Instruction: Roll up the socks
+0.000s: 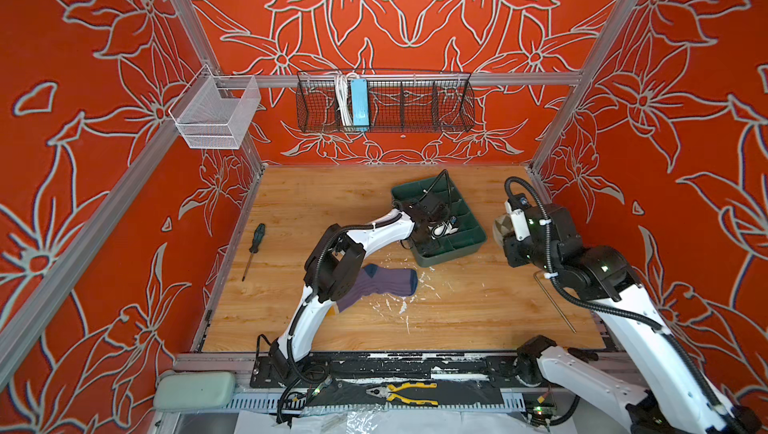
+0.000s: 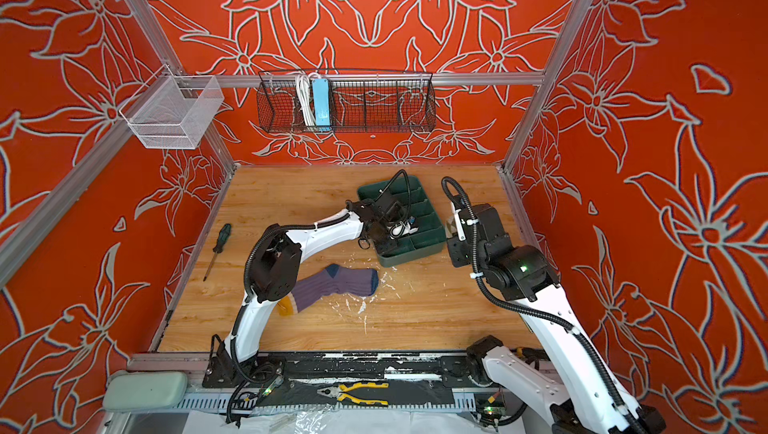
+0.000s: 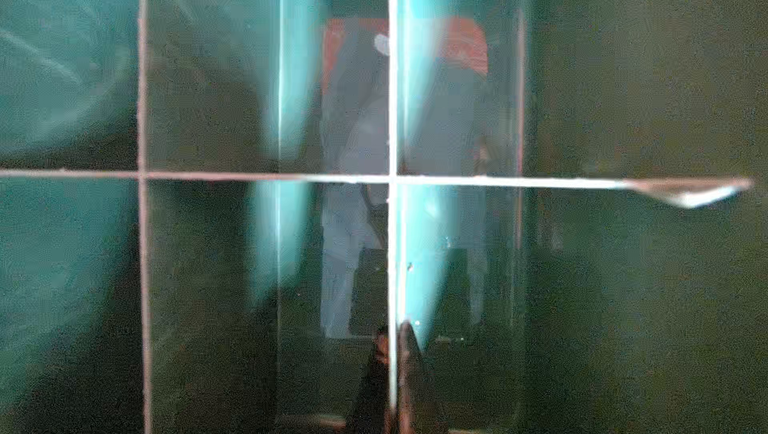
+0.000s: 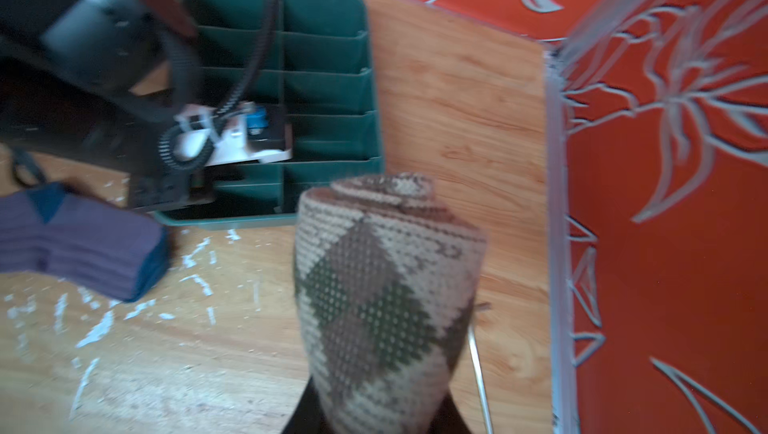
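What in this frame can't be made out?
- Left gripper: top views, hidden by its wrist over the green tray; wrist view blurred.
- Purple sock toe: top views, partly under the left arm.
- Right gripper: wrist view, fingers mostly covered by the argyle sock.

text: none legible | labels, brands: none legible | numbers, signs: none legible

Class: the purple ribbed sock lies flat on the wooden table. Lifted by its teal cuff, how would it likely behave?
The purple sock lies limp, bent at the heel, so it would probably dangle floppily. Thin knit suggests it is light. Pushed, its ribbed fabric would likely bunch on the table rather than roll.
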